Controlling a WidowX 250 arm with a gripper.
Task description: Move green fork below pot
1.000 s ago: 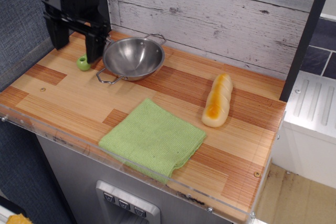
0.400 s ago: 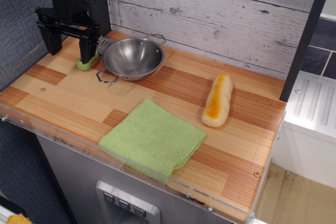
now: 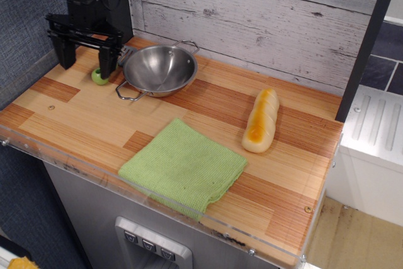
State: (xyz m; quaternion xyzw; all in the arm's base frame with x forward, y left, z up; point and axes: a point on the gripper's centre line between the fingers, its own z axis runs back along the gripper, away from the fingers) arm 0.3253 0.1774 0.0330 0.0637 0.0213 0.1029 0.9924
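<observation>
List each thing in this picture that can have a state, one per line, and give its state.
gripper: open, fingers pointing down, over the counter's back left corner.
green fork: lying on the counter left of the pot, partly hidden behind one finger, not lifted.
pot: upright, empty.
green cloth: folded flat near the front edge.
bread roll: lying on its side, right of the pot.

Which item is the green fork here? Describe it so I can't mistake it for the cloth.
Start at the steel pot at the back left of the wooden counter. The green fork lies just left of it, under the black gripper. Unlike the flat green cloth near the front edge, it is small, with a chunky rounded handle.
</observation>
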